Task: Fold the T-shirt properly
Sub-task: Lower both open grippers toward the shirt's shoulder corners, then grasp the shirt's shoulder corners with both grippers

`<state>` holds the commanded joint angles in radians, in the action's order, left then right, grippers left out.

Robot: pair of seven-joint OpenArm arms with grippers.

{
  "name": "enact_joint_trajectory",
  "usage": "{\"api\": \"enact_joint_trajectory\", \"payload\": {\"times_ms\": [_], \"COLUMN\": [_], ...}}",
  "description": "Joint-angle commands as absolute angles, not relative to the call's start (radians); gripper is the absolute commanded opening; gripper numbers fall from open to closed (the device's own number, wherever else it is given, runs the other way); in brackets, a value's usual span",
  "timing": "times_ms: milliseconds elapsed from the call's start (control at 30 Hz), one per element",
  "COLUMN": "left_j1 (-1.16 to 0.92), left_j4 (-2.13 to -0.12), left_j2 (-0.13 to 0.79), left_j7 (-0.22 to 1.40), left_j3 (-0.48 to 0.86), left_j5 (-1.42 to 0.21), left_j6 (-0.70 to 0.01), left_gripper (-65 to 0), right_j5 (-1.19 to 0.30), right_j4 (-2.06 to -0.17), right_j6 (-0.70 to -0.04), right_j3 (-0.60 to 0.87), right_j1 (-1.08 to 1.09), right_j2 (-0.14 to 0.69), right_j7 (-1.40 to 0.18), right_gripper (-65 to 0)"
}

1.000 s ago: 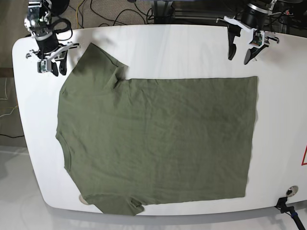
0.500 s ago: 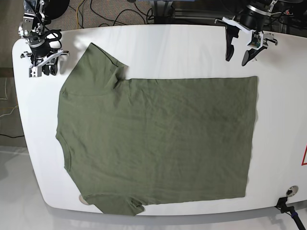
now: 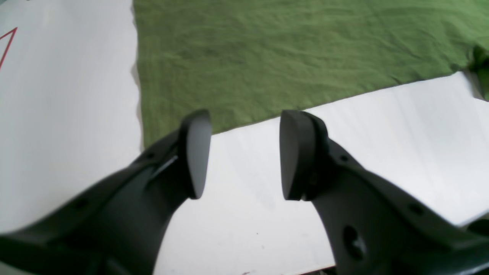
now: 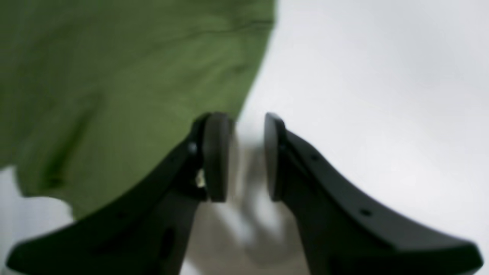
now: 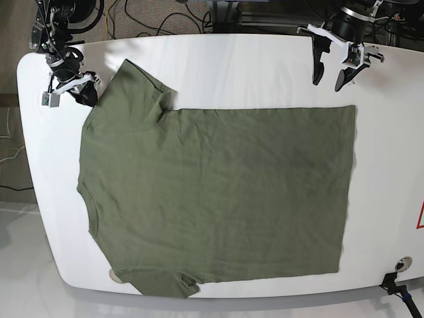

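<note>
Bare table (image 5: 232, 66) all around T-shirt (image 5: 218, 192) (cables only beyond far edge).

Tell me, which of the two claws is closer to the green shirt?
Right. The right gripper sits at the T-shirt sleeve's edge, jaws slightly apart. The left gripper hangs open above the table, back from the hem corner.

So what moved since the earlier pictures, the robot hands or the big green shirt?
The right gripper moved: it drew back toward the table's far corner, then came in again to the edge of the upper sleeve of the olive-green short-sleeved T-shirt. Its jaws are narrowly apart, holding nothing. The left gripper barely shifted, jaws wide open above the white table. The shirt stayed flat.
</note>
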<state>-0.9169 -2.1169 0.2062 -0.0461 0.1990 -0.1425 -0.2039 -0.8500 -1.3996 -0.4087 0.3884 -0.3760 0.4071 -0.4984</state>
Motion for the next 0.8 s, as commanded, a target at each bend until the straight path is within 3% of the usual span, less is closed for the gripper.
{"api": "enact_joint_trajectory", "payload": {"times_ms": [233,433,600,800], "left_j1": [-0.902,-0.89,-0.846,-0.708], "left_j4": [-2.115,-2.119,-2.088,-1.869], "left_j2": [0.199,0.2,0.206,0.222], "left_j7": [-0.032,0.035,0.166,0.426], "left_j3": [0.243,0.286,0.284,0.372], "left_j5": [-0.165,-0.346,-0.46,-0.559], "left_j6": [-0.199,-0.193,-0.19,-0.165], "left_gripper": [-38.2,-38.6,-39.0,-38.2], "right_j5": [-0.875,-0.9,-0.887,-0.858], "right_j4": [-1.411,-1.346,-1.318,-1.297], "right_j6": [-0.426,-0.502,-0.517,-0.507], "right_j3": [0.437,0.492,0.507,0.532], "right_j1": [-0.383,-0.369,-0.361,-0.357], "right_j2": [0.399,0.385,0.368,0.35], "right_j7": [-0.482,-0.521,-0.567,-0.598], "right_gripper": [-48.5,-48.5,-48.7,-49.9]}}
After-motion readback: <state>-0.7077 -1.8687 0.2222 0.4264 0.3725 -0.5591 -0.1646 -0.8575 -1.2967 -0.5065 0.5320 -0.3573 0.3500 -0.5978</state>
